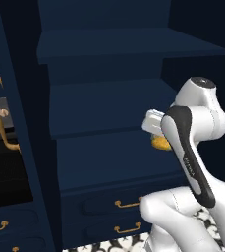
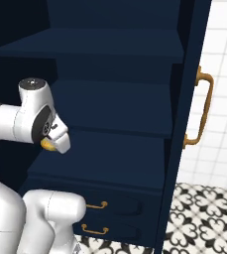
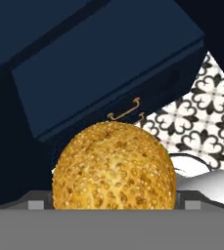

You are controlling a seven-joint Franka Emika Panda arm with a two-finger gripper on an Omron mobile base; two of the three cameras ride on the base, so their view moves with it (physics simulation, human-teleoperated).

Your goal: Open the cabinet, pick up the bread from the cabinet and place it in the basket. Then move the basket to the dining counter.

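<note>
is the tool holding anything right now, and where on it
It looks like the bread sits between the tool's wide jaws, gripped across its two sides; actual contact is hidden.

- The cabinet point(image 1: 109, 106): navy blue, shelves too.
- Its door handles point(image 2: 200, 108): brass.
- The bread point(image 3: 114, 168): golden-brown, speckled with pale seeds.
- The floor point(image 2: 204, 218): white tiles with a black floral pattern.
- The wall point(image 2: 224, 59): plain white tiles.
- The arm point(image 1: 192, 147): white with dark joints.

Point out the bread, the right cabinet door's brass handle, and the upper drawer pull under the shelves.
bread point(image 3: 114, 168): hand view, centre of its seeded crust.
brass handle point(image 2: 207, 106): right base view, middle of the curved bar.
upper drawer pull point(image 1: 126, 204): left base view, middle of its bar.
</note>
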